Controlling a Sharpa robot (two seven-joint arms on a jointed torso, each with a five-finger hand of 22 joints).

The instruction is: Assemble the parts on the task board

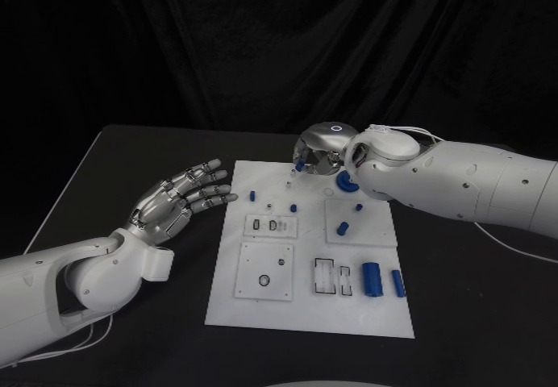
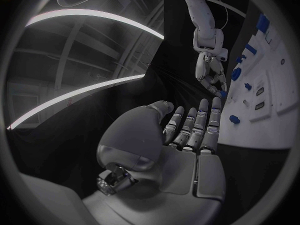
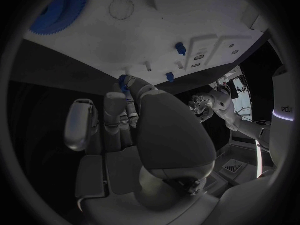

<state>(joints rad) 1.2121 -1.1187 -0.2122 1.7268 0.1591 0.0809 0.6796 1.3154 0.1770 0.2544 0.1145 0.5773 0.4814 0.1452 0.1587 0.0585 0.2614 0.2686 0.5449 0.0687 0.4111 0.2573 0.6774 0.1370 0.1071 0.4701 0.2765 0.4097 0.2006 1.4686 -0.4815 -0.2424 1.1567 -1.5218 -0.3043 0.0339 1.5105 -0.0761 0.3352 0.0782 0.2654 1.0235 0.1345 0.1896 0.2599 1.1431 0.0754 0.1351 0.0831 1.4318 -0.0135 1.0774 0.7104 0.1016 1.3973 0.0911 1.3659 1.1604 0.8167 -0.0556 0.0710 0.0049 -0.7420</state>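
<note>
Left hand [image 1: 181, 197]: just beside the board's left edge, fingers spread wide, holding nothing.
Board [image 1: 305, 310]: white, in the middle of the black table [image 1: 116, 161].
Right hand [image 1: 316, 157]: over the board's far edge, fingertips pinching a small blue piece [image 1: 300, 168].
Blue cylinder [image 1: 372, 279]: lying near the board's right edge.

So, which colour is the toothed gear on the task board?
The gear is blue, on the white task board; the right wrist view shows it best.

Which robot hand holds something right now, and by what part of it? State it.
The right robot hand pinches a small blue part in its fingertips at the task board's far edge; which end it grips cannot be told. The left robot hand holds nothing.
</note>
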